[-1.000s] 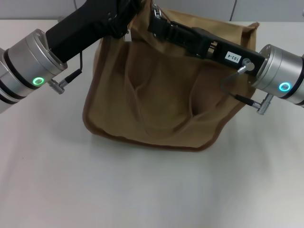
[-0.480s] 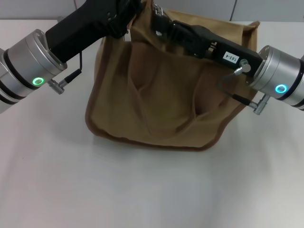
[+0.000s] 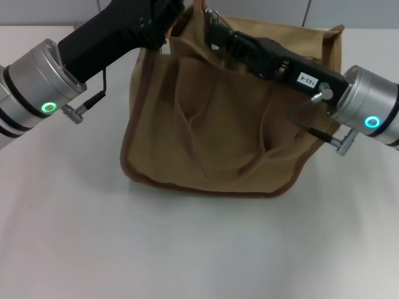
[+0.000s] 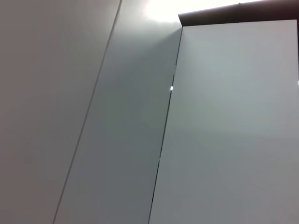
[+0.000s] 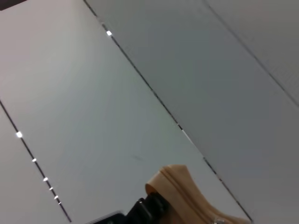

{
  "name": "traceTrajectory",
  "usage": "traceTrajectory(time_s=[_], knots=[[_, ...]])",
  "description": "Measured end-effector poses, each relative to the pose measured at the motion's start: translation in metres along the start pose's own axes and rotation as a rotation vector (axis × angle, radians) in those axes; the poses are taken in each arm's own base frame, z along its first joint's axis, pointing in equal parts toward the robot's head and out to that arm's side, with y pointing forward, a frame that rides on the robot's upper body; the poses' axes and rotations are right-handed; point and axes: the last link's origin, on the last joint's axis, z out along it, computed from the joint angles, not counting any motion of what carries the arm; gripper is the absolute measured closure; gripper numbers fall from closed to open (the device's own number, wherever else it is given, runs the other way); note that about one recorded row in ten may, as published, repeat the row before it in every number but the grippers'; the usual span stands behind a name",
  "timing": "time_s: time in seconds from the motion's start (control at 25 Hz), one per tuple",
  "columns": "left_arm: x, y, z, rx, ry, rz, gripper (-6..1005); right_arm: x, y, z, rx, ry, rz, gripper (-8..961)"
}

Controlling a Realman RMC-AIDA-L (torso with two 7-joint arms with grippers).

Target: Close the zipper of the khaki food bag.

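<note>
The khaki food bag (image 3: pixel 212 124) stands on the white table, its front pockets facing me. My left gripper (image 3: pixel 167 17) reaches from the left and is shut on the bag's top left corner. My right gripper (image 3: pixel 215 28) reaches across the bag's top from the right and is shut on the zipper's silver pull tab (image 3: pixel 212 14) near the left end. The zipper track is hidden behind the right arm. In the right wrist view a tan strip of the bag (image 5: pixel 180 189) shows beside a black finger (image 5: pixel 149 209). The left wrist view shows only wall panels.
The white table (image 3: pixel 187 249) spreads in front of the bag and to both sides. A grey panelled wall (image 3: pixel 349 12) stands behind the bag. The right arm's silver wrist (image 3: pixel 368 112) hangs by the bag's right side.
My right gripper has moved a little to the right with the pull tab. The bag's body has shifted right with it. The left arm has held its place.
</note>
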Motion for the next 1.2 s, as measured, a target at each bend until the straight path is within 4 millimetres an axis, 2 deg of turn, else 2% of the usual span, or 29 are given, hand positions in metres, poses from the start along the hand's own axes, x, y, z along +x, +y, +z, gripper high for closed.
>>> traceTrajectory(time_s=[0.48,0.6,0.72,1.2], knots=[[0.0,-0.002,-0.016,0.058,0.013,0.003,919,0.013,-0.003,-0.044,0.102,-0.075,0.022,951],[0.0,-0.003,-0.019,0.065,0.015,0.003,918,0.017,-0.003,-0.052,0.117,-0.079,0.029,951],[0.0,-0.003,-0.022,0.073,0.014,0.003,918,0.024,-0.002,-0.07,0.154,-0.09,0.04,951],[-0.002,-0.003,-0.027,0.095,0.008,0.001,917,0.033,0.002,-0.108,0.221,-0.099,0.044,950]])
